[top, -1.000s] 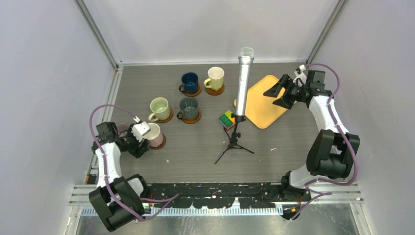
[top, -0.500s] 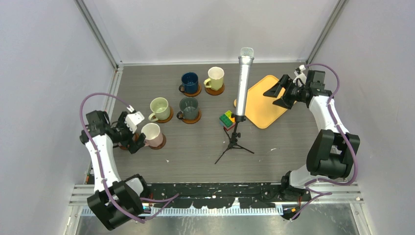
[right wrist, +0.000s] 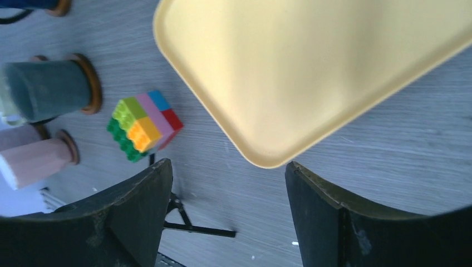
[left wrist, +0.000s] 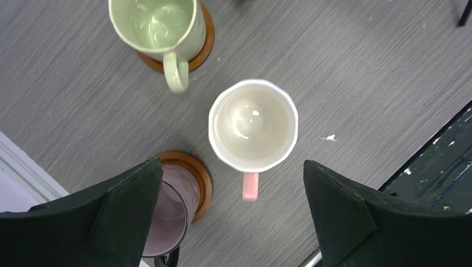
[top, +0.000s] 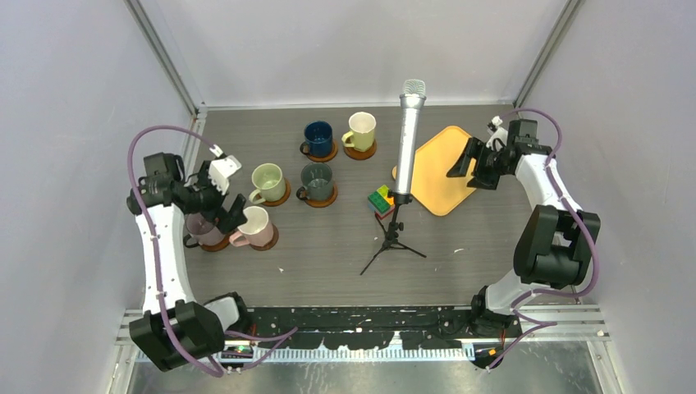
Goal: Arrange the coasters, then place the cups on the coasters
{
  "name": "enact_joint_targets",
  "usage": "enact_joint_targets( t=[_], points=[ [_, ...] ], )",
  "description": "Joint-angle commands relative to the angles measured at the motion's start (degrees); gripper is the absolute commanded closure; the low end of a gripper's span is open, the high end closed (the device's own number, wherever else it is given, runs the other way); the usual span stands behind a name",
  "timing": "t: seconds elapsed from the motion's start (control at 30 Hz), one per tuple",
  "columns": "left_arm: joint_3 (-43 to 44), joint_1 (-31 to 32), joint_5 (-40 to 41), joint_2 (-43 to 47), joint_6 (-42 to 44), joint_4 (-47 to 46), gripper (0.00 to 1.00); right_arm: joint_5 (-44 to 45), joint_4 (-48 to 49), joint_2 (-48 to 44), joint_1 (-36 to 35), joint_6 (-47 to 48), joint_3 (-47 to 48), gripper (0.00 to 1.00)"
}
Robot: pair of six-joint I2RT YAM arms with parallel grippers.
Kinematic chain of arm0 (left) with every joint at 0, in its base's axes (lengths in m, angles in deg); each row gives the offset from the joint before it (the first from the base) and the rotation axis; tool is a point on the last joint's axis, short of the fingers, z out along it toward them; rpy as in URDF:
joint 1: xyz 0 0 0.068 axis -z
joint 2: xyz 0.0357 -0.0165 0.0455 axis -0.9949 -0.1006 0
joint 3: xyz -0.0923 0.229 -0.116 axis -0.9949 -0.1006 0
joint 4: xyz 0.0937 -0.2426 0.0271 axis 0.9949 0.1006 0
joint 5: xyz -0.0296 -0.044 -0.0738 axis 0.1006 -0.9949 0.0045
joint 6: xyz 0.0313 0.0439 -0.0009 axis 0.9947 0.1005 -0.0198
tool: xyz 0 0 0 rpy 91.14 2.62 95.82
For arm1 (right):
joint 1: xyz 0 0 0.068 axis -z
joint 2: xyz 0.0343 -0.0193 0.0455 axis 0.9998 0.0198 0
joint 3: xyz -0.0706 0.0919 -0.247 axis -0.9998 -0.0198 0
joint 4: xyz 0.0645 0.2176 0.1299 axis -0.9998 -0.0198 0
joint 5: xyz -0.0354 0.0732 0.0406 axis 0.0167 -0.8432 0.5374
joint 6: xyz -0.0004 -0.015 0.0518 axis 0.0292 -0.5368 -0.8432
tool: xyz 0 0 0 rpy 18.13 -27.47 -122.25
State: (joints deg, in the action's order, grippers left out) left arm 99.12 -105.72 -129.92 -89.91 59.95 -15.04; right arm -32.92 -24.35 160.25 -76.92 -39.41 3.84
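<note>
While your left gripper (left wrist: 232,163) hangs wide open, its finger (left wrist: 119,214) hides half the mauve cup (left wrist: 170,219), pink cup (left wrist: 253,125) covers its coaster (top: 270,243), right gripper (right wrist: 228,167) wide over the tray (right wrist: 311,72), microphone (top: 408,139) mid-table.

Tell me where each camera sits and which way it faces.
Top external: above and behind the arms, looking down on the grey wood-grain table; both arms show, with left claw and right claw.
Left wrist: on the left arm, looking straight down at the pink ceramic mug with white inside; its black fingers frame the bottom.
Right wrist: on the right arm, tilted down at the yellow rectangular tray; its black fingers frame the bottom.
Shared: top external and left wrist both show the pink mug.
</note>
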Motion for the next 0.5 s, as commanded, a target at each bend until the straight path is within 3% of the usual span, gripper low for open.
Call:
enact_joint_targets(
  t=[0.0,0.13,0.33,0.47],
  points=[
    [4.88,5.98,1.35,-0.33,-11.73,-1.34,0.0,6.39,-3.5,-0.1,-0.46,9.49,0.32,0.23],
    [5.8,10.53,1.45,-1.14,-17.84,-2.61,0.0,6.45,-4.81,-0.64,-2.13,22.96,-1.3,0.25],
    [5.98,13.46,0.73,-1.97,-20.63,-3.71,0.0,-0.27,-13.31,-1.71,-2.45,54.68,0.03,0.25],
    [6.68,14.17,0.13,-1.9,-20.74,-3.5,0.0,3.75,-17.63,2.05,-2.45,72.66,4.94,0.26]
  ],
)
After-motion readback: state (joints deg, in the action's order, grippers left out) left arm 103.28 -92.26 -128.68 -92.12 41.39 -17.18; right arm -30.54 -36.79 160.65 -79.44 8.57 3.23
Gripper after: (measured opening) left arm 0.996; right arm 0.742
